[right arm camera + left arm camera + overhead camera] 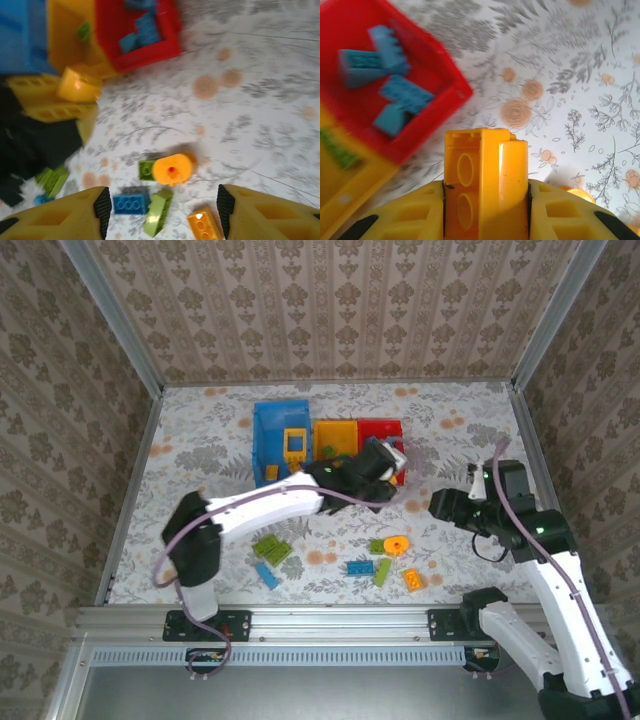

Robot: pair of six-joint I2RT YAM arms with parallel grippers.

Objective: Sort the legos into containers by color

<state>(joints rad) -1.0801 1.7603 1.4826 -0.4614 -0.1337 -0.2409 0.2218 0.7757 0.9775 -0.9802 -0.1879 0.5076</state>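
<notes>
We see the left gripper clamped on an orange-yellow brick beside the red bin. Our right gripper hangs with jaws spread above scattered legos.

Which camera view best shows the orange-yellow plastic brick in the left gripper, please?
The left wrist view: the orange-yellow plastic brick is close and sharp in the left gripper. The right wrist view shows it small and blurred; top external, too small to tell.

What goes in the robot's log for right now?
left gripper: shut on orange-yellow lego | near red bin | right gripper: open
</notes>
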